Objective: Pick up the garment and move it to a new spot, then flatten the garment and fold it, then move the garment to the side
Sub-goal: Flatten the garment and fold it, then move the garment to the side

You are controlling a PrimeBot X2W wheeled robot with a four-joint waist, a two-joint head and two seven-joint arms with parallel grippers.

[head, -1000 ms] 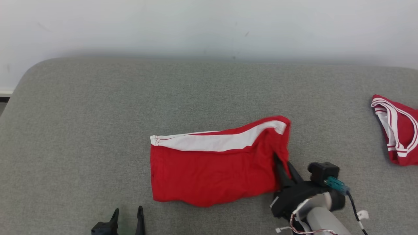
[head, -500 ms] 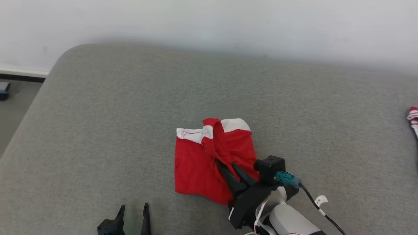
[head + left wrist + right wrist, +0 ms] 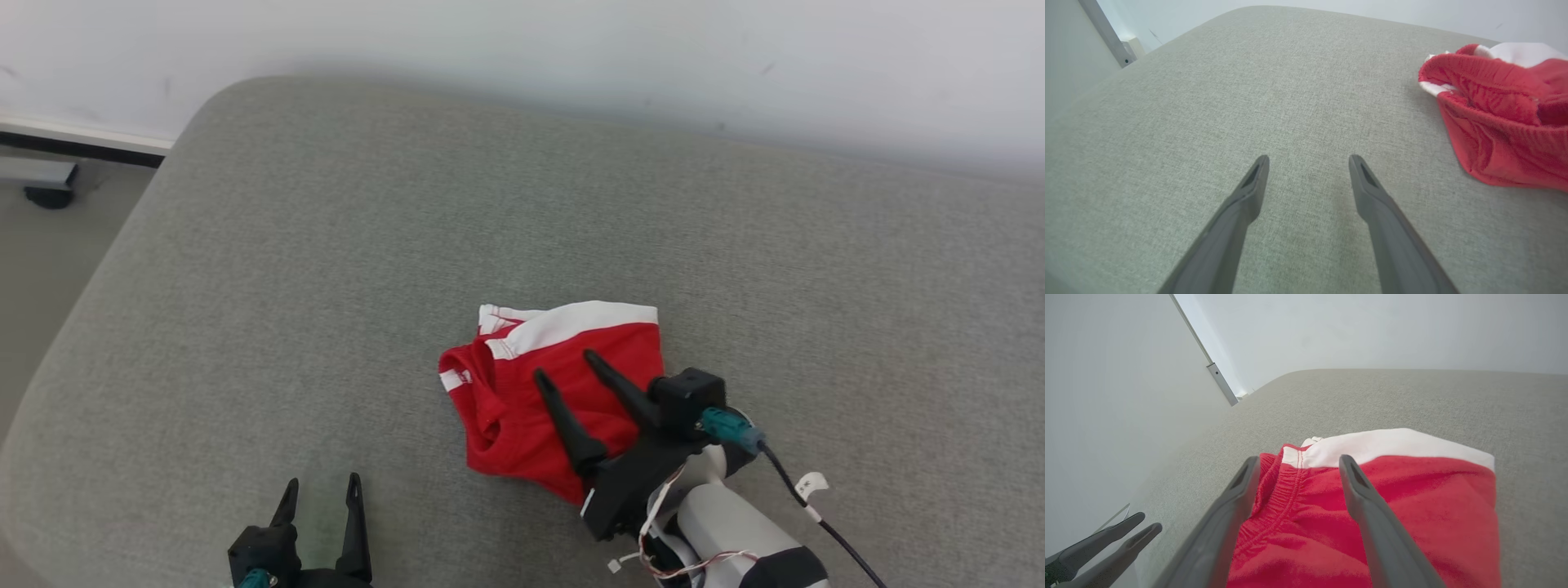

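Red-and-white garment (image 3: 510, 412) lies folded over, mid grey padded bench (image 3: 326, 245). Right tool (image 3: 564, 365) over it, fingers spread wide, empty. Left tool (image 3: 322, 480) spread wide, empty, near bench's front edge.

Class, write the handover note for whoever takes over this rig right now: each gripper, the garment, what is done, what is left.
Left gripper: open, holding nothing, over bare cushion, apart from the garment.
Right gripper: open, fingers spread over the garment, gripping nothing.
Red garment: compact, slightly rumpled bundle on the grey cushion, white band towards the wall.
Done: it appears folded.
Left: probably tidy the fold, then move it to the side.
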